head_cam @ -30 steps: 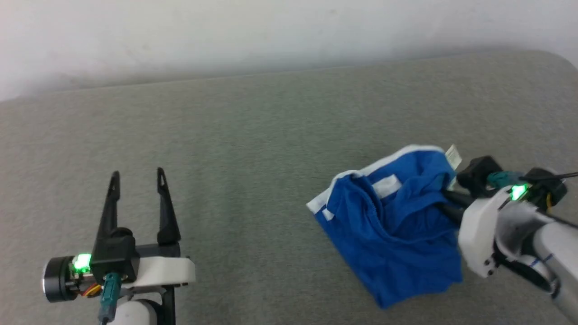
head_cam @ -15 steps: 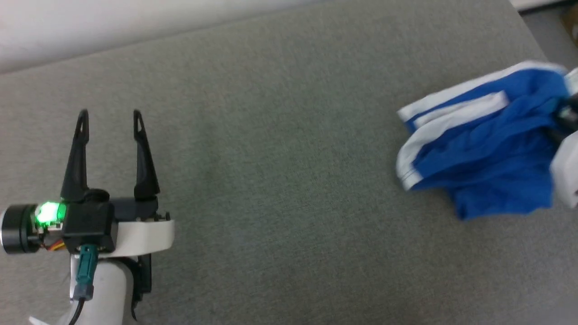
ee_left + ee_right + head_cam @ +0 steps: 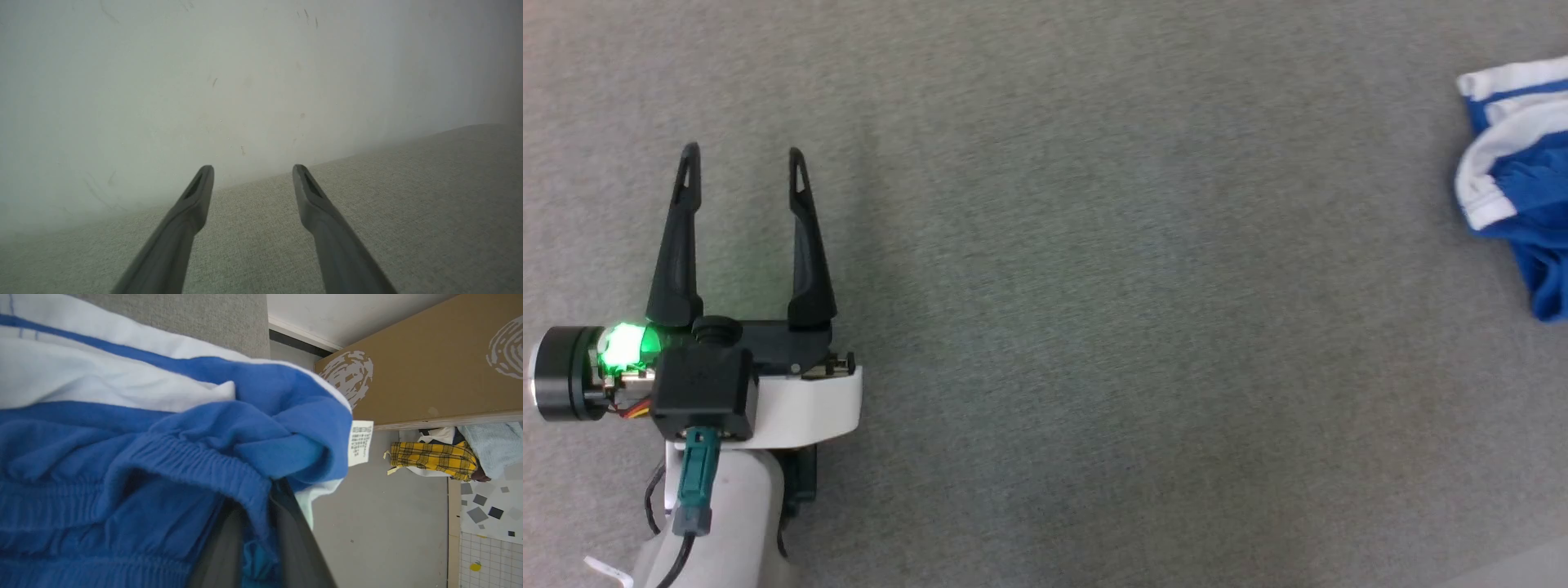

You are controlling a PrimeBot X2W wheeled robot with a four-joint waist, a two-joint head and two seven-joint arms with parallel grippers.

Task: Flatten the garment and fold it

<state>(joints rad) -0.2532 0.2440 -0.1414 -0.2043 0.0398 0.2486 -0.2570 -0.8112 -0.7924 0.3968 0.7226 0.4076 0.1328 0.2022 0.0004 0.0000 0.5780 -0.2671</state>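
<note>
Right wrist view: right hand grips the garment.

Grey upholstery meets a white wall; yellow plaid cloth lies near brown board.

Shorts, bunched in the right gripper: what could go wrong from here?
1. The right gripper pinches just a gathered bit of waistband, so the shorts could slip free.
2. They are near the edge of the surface, with floor beyond; a drop may land there.
3. The left gripper is open far across the surface, so spreading one-handed may leave them bunched.
</note>
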